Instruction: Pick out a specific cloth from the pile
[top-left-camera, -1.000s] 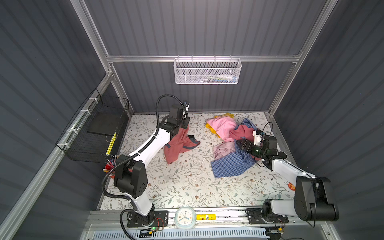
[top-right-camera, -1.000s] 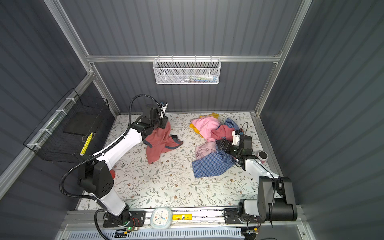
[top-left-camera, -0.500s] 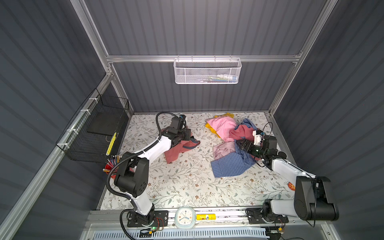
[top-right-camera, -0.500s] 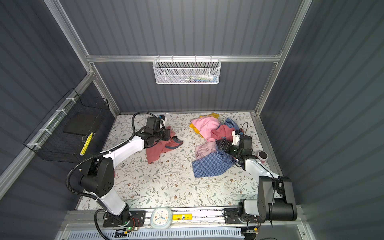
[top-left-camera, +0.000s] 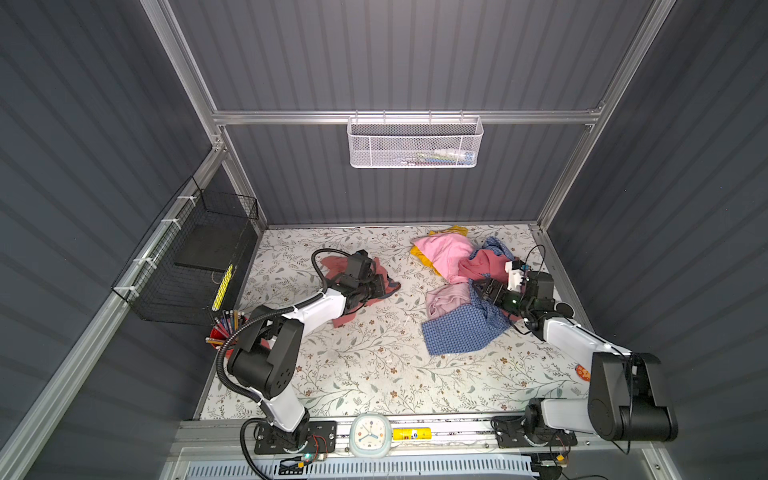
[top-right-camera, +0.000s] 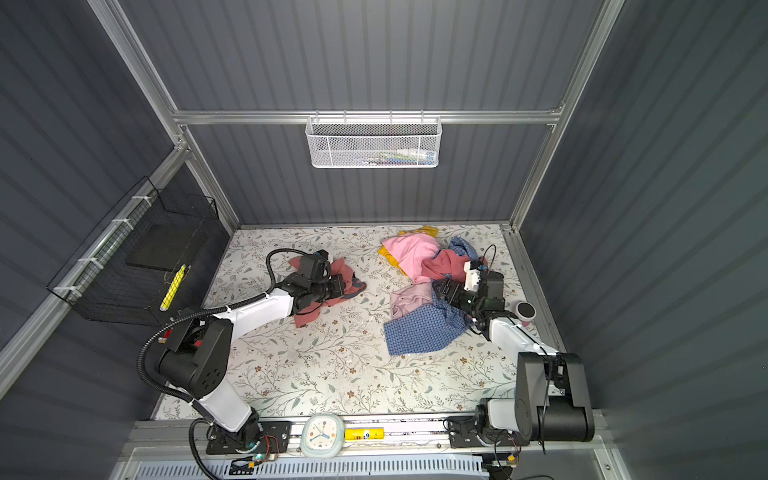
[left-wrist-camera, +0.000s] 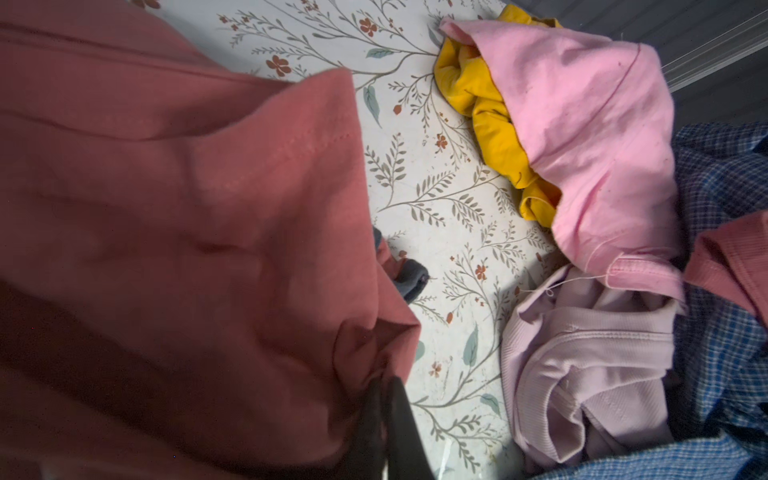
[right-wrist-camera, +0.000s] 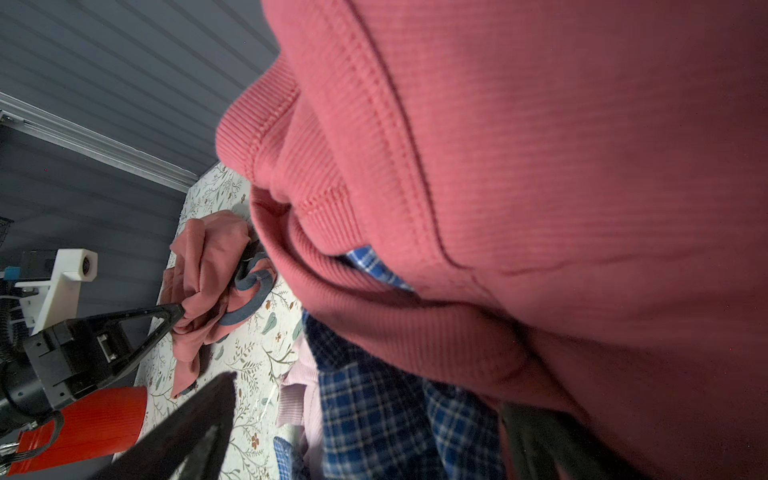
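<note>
While the left gripper (top-left-camera: 385, 288) is pressed together on a gathered fold of the cloth (top-left-camera: 334, 264), the salmon-coral garment rests crumpled on the floral table (top-left-camera: 374, 365), on the left half of the surface in both top views. The left wrist and forearm cover part of it. The left wrist view shows the closed fingertips (left-wrist-camera: 395, 415) with fabric puckered around them, and the dark grey-blue trim (left-wrist-camera: 411, 278) lying on the table just past the fold. The right wrist view confirms the pinch: the left gripper (right-wrist-camera: 178, 309) bites into a bunch of the cloth (right-wrist-camera: 208, 249).

The pile (top-left-camera: 461, 286) sits toward the back right of the table, well apart from the cloth, with bare table between them. It comprises a light pink piece (top-left-camera: 446, 253) over a yellow piece (top-left-camera: 424, 262), a rose-red shirt (top-left-camera: 484, 264), a pale pink garment (top-left-camera: 444, 297) and a checked shirt (top-left-camera: 457, 332).

The right gripper (top-left-camera: 482, 289) sits low at the right side of the pile with its jaws spread wide. In the right wrist view, one dark finger (right-wrist-camera: 199, 415) stands over the table while the rose-red shirt (right-wrist-camera: 540, 166) hangs close above the checked shirt (right-wrist-camera: 374, 415). Whether the fingers touch fabric cannot be determined.
</note>
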